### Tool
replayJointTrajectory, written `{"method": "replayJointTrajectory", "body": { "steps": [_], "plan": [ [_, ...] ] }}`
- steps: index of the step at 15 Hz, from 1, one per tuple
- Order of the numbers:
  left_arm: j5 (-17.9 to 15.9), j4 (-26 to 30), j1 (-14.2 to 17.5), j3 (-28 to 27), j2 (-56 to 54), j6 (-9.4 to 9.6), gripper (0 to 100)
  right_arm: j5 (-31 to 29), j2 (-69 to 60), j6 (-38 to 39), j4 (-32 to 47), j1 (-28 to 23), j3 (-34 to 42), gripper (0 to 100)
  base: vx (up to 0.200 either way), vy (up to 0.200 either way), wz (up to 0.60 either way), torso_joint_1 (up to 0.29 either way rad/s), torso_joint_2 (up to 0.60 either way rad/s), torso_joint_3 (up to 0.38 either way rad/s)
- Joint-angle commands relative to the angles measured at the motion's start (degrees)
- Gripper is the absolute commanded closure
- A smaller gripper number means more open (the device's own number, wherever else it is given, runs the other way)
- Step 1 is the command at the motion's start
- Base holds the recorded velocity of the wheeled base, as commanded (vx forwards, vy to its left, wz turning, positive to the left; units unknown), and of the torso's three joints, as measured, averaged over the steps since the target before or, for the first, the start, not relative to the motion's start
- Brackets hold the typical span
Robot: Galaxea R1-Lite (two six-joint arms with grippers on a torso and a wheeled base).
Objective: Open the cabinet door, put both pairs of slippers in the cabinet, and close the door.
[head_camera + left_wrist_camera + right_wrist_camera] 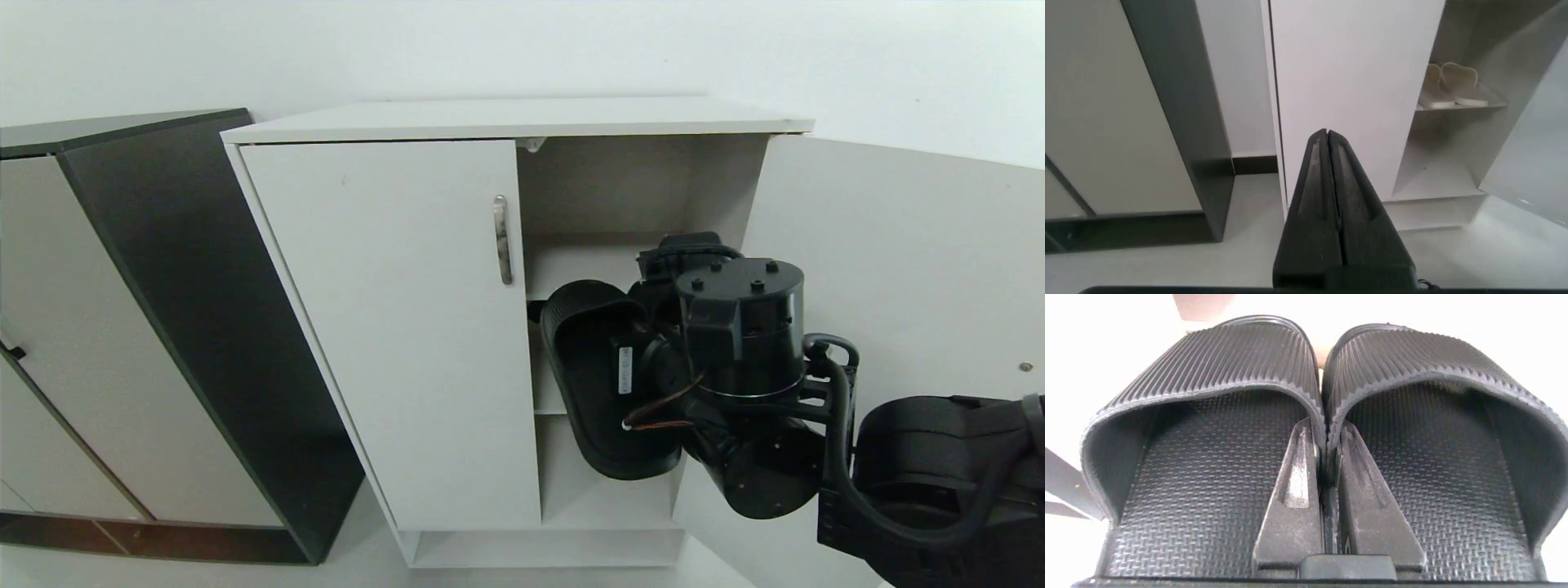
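Right wrist view shows our right gripper [1324, 449] pinched on the touching inner walls of the black ribbed rubber slippers [1208, 400], held at the white laminate cabinet [522, 122] opening. We fear toes catching the shelf edge [549, 411], twisting them loose from that narrow grip.

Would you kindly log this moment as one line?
right gripper: jaws shut on black slippers at open cabinet | left gripper: jaws shut, empty | pale slippers: on shelf | right door: open
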Motion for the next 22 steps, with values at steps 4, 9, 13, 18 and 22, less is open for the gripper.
{"method": "replayJointTrajectory", "body": {
  "steps": [4,9,13,18,22],
  "plan": [
    [0.0,0.0,0.0,0.0,0.0,-0.01,100,0.0,0.1,0.0,-0.2,-0.2,-0.2,100,0.2,0.0,0.0,0.006,0.0,0.002],
    [0.0,0.0,0.0,0.0,0.0,-0.01,100,-0.1,0.8,0.0,-0.4,-1.6,-0.7,100,0.16,0.0,0.0,0.0,0.0,-0.001],
    [-0.1,0.0,0.0,0.0,0.0,-0.01,100,2.0,5.7,-0.1,-0.3,-5.6,-4.5,100,0.0,0.0,0.0,0.0,0.0,0.0],
    [-0.1,0.0,0.0,0.0,0.0,-0.01,100,3.7,10.4,-2.4,-0.1,-8.5,-13.0,100,0.0,0.0,0.0,0.0,0.0,0.0],
    [-0.1,0.0,0.0,0.0,0.0,-0.01,100,3.9,15.4,-3.7,0.4,-10.7,-20.6,100,0.0,0.0,0.0,0.0,0.0,0.0]
  ]
}}
